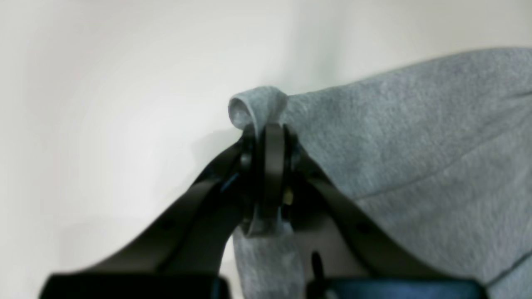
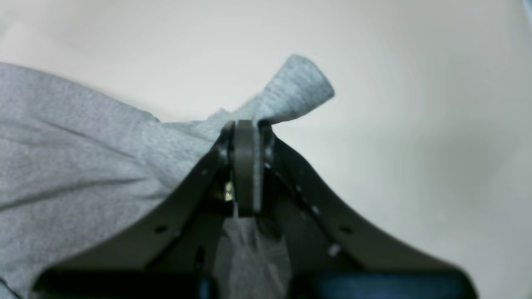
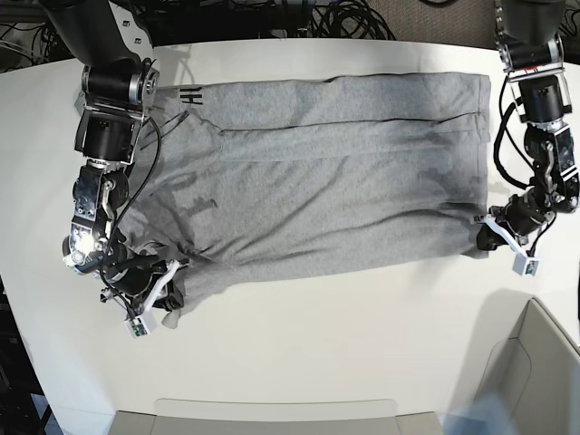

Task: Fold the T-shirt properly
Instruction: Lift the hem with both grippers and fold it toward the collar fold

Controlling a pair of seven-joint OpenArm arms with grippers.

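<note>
The heather-grey soft jersey T-shirt [image 3: 317, 172] lies spread across the far half of the white bench [image 3: 344, 344], black lettering showing faintly at its far left. The left tool [image 1: 270, 137] is clamped on a bunched fold at the shirt's near right corner; the right tool [image 2: 245, 137] pinches a twisted corner at the near left. A pale bin [image 3: 535, 372] sits near right, black cables [image 3: 299, 14] at the far edge

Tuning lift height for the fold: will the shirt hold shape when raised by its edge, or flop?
Likely flops: the shirt bunches into a small curl above the left end effector and sags away from the pinch. It probably drapes and drags rather than lifting flat, given the wrinkles across it. The right end effector grips a thin bunch, so it could slip.
</note>
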